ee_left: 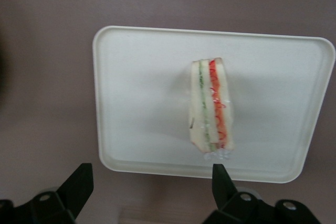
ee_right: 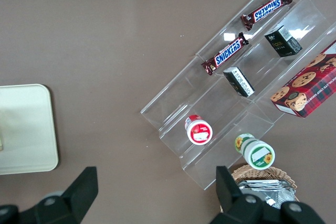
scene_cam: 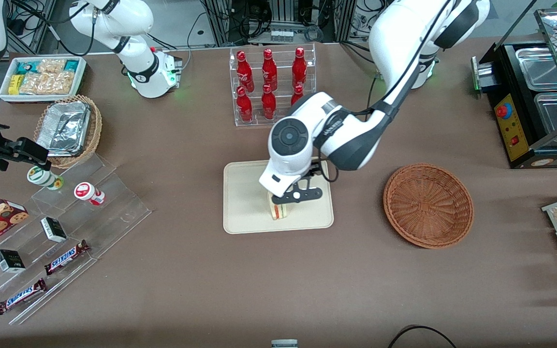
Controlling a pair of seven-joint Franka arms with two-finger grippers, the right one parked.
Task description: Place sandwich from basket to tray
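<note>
On the tray (scene_cam: 244,203) in front view: sandwich (scene_cam: 278,210) down, end effector (scene_cam: 294,198) well above it, basket (scene_cam: 428,205) empty. Left wrist view: sandwich (ee_left: 211,106) lies free on tray (ee_left: 136,103), fingers (ee_left: 79,182) spread, holding nothing. Placement looks done; only retract left.

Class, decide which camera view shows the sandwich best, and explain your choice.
The left wrist view: the sandwich lies unobstructed on the tray, filling layers visible, with the open gripper above it. In the front view the arm hides most of the sandwich. The right wrist view shows a tray corner and the snack rack.
</note>
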